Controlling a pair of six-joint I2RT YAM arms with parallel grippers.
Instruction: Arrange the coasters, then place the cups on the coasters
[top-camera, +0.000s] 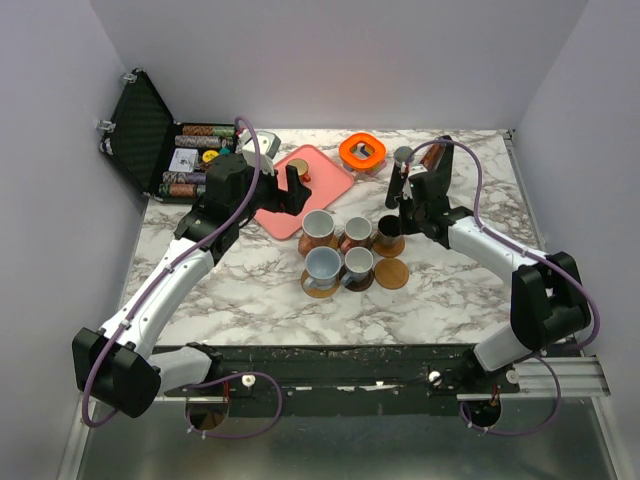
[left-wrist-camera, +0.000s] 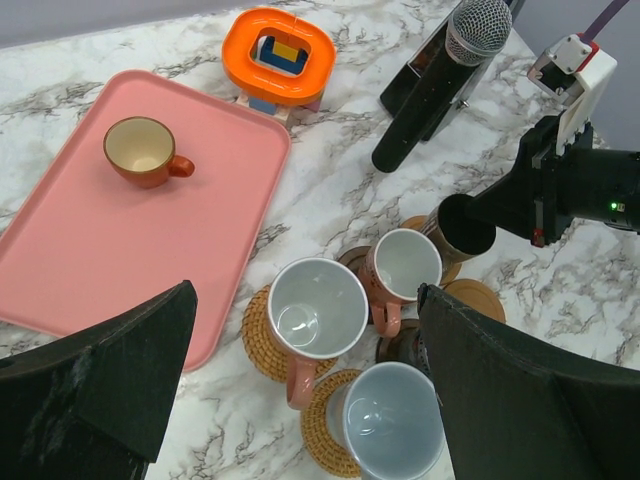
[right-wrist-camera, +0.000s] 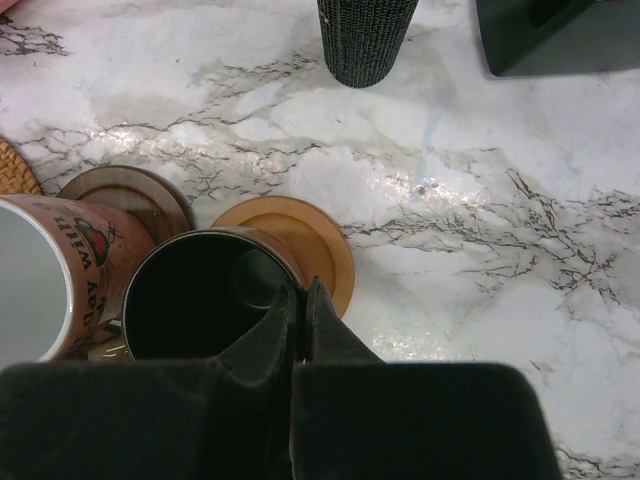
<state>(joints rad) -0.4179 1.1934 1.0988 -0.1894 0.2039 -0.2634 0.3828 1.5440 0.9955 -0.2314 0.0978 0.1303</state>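
Leftmost, one small copper-orange ceramic cup sits alone on the flat pink plastic tray, at the far left of the white marble table. The left gripper hangs above the tray, its jaws spread wide and holding nothing.

To the right, five handled cups stand in two rows, making six cups in all. The far row has a large pinkish-brown mug, a smaller pinkish-brown mug and a black cup. The near row has a pale blue cup and a grey cup.

Six round coasters show: one beneath each of the five, plus one bare tan coaster at the near right. The right gripper has its fingers pressed together on the black cup's rim, over a light tan coaster. Whether the cup rests on it I cannot tell.
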